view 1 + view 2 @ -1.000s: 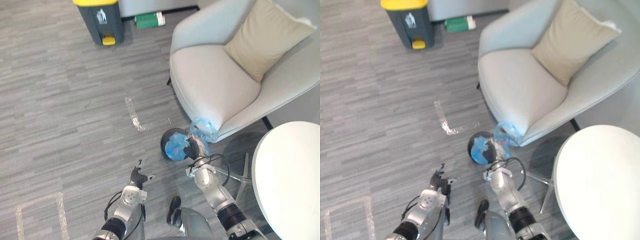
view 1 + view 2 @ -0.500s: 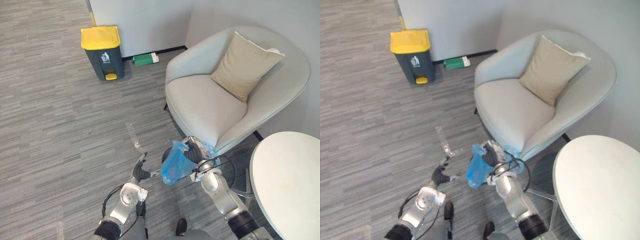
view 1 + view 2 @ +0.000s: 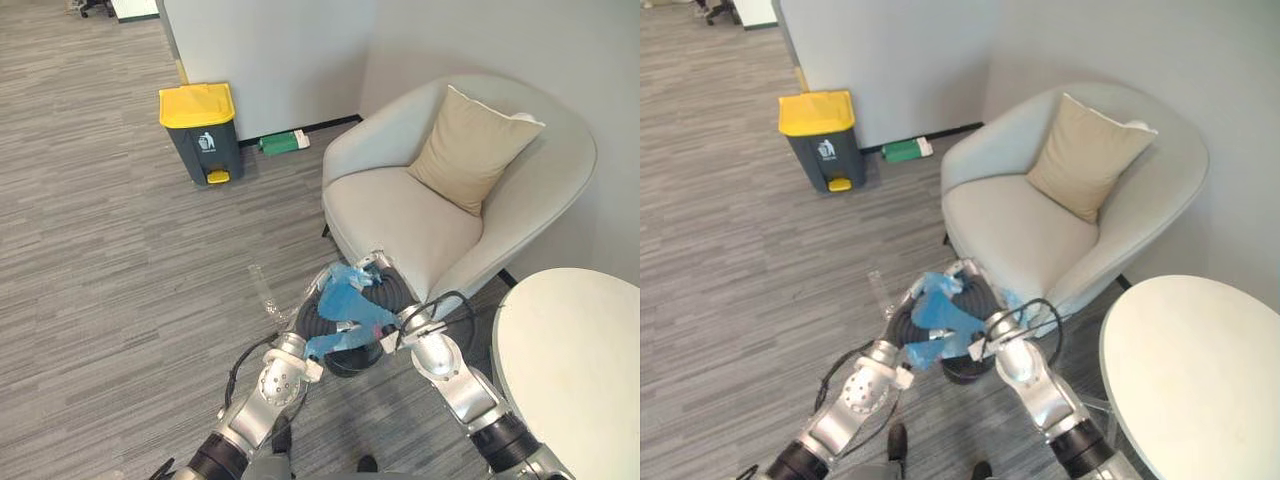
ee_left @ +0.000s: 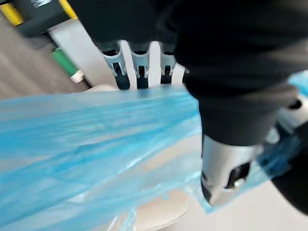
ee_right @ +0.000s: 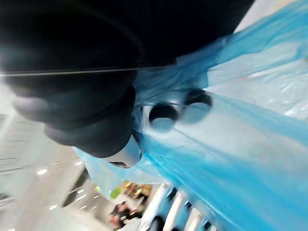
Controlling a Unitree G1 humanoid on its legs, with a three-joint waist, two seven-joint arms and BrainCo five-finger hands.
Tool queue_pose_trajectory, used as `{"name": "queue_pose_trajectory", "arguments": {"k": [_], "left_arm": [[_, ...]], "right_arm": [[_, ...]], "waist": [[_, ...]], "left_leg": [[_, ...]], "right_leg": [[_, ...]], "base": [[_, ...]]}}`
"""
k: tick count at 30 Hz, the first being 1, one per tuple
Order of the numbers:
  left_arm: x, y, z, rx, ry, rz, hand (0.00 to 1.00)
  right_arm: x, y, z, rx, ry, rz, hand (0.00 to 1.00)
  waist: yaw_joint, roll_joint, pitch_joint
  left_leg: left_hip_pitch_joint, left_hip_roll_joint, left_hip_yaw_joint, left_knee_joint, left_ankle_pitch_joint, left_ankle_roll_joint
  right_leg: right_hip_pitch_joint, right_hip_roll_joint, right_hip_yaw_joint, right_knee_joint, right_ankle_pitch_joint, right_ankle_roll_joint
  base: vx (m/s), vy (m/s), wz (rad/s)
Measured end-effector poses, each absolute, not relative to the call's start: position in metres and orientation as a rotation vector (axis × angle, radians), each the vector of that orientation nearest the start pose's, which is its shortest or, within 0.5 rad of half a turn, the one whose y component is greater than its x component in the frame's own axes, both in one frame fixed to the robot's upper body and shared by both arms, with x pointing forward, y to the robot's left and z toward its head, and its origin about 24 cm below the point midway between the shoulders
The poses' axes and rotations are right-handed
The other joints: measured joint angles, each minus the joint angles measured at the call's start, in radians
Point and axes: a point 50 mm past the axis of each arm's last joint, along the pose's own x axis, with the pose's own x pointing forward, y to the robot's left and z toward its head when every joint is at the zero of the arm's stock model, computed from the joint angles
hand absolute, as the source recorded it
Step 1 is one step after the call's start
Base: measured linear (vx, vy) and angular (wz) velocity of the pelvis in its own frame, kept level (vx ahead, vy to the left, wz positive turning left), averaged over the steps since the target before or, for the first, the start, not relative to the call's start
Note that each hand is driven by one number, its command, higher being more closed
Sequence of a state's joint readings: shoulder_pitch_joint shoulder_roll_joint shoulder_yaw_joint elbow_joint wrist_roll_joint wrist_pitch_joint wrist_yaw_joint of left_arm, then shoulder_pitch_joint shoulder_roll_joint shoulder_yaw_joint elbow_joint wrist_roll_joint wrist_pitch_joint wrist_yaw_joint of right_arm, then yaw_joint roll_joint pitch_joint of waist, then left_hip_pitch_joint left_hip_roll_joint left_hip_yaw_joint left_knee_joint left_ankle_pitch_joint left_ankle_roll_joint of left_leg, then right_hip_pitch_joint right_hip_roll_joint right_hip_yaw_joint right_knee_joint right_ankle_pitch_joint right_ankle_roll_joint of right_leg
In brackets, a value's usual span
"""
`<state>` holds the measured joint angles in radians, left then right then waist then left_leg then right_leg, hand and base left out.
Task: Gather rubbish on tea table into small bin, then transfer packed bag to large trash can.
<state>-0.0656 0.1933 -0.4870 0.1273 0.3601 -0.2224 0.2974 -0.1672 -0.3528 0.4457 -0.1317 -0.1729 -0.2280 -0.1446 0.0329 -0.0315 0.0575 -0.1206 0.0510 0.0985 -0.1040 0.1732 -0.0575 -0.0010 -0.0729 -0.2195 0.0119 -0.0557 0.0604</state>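
A crumpled blue plastic bag (image 3: 347,303) hangs in front of the armchair, held up between my two hands. My right hand (image 3: 392,298) is shut on its upper part; in the right wrist view the blue film (image 5: 250,144) wraps around the dark fingertips. My left hand (image 3: 305,340) is at the bag's lower end. In the left wrist view its fingers (image 4: 138,67) stand straight behind the film (image 4: 96,144), thumb (image 4: 225,175) apart on the near side. The small black bin (image 3: 343,360) stands on the floor beneath the bag, partly hidden. The large grey can with a yellow lid (image 3: 200,130) stands by the wall.
A light grey armchair (image 3: 410,215) with a beige cushion (image 3: 470,150) is just behind the hands. A round white table (image 3: 570,370) is at the lower right. A green packet (image 3: 280,143) lies by the wall. Open grey floor stretches toward the large can.
The camera has tilted up. My right hand lifted the blue bag out of the small bin. My left hand rose from the floor side to the bag's lower end.
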Motion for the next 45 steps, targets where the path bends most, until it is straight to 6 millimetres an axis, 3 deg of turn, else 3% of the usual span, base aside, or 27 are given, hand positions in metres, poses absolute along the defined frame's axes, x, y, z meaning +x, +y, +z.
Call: {"name": "queue_pose_trajectory", "arguments": {"k": [7,14,21,45], "left_arm": [[0.243,0.085,0.048,0.531,-0.321,-0.193,0.0],[0.248,0.095,0.05,0.548,-0.305,-0.133,0.0],[0.251,0.103,0.052,0.499,-0.288,-0.06,0.0],[0.236,0.104,0.019,0.467,-0.123,-0.083,0.0]], "right_arm": [[0.258,-0.08,0.131,-0.373,-0.583,0.422,1.0],[0.258,-0.062,0.143,-0.285,-0.622,0.452,1.0],[0.259,-0.06,0.145,-0.276,-0.626,0.447,1.0],[0.26,-0.054,0.148,-0.178,-0.604,0.44,1.0]], "waist": [[0.0,-0.002,-0.01],[0.001,-0.008,-0.023],[0.005,-0.009,-0.024],[0.005,-0.03,-0.038]], "left_leg": [[0.001,-0.005,0.0,0.0,0.003,0.004],[0.001,-0.009,-0.001,-0.001,0.004,0.005],[-0.001,-0.009,-0.006,-0.006,0.005,0.006],[-0.001,-0.009,-0.01,-0.007,0.009,0.011]], "right_leg": [[-0.002,-0.005,0.002,0.0,0.0,0.0],[-0.001,-0.009,0.002,0.0,0.001,0.002],[-0.001,-0.009,-0.003,0.0,0.001,0.002],[0.001,-0.01,-0.007,0.003,0.002,0.003]], "base": [[0.0,0.0,0.0],[0.0,0.0,0.0],[0.0,0.0,0.0],[0.0,0.0,0.0]]}}
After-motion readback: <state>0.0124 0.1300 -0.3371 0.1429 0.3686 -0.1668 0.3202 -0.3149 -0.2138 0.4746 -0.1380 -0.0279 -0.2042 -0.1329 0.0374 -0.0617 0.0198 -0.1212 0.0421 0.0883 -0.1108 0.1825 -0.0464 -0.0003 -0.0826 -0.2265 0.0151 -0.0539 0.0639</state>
